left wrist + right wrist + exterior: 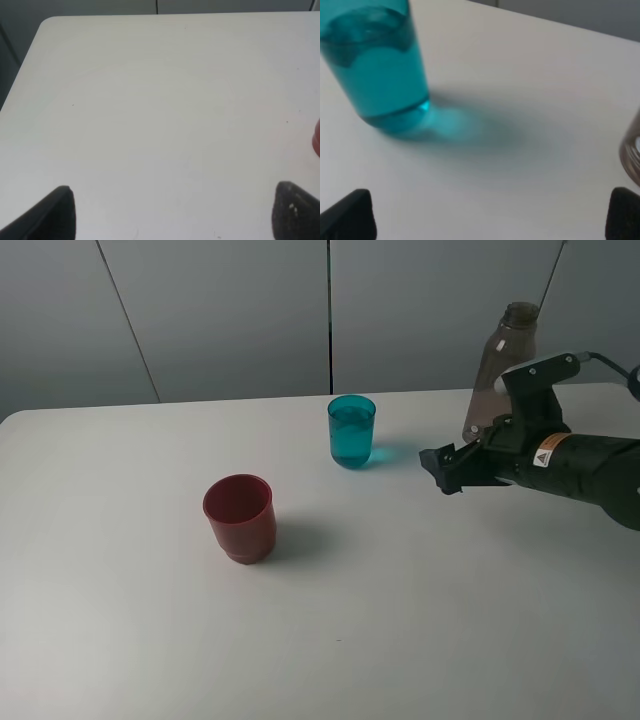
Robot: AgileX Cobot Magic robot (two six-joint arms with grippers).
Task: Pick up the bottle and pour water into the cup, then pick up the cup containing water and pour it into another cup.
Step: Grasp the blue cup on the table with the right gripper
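Helper: Which cup are you going for?

Me: The blue cup. It stands up straight near the back middle of the bench. I can see water in it.

Helper: Where is it from your claw?

Me: In the high view it is to the left of my right claw and a little farther back. The claw points toward it. They are near, with bare bench between them, not touching.

Helper: Is that claw wide or narrow?

Me: Wide, and holding nothing. In the right wrist view the cup is ahead and off to one side, not between the tips.

Helper: And the other arm?

Me: My left claw is wide too and holds nothing. Its camera shows mostly bare bench. I can't see that arm in the high view, so I think the right arm is the nearer one.

Helper: Where's the bottle?

Me: The bottle stands up at the back right, behind my right arm. Nothing holds it.

Helper: And the red cup?

Me: The red cup is in front of the blue one and to its left, well apart.

Helper: So what matters next?

Me: The blue cup is upright, so I think the claw should come in from the side, one tip on each side of it, and hold it level so no water spills.
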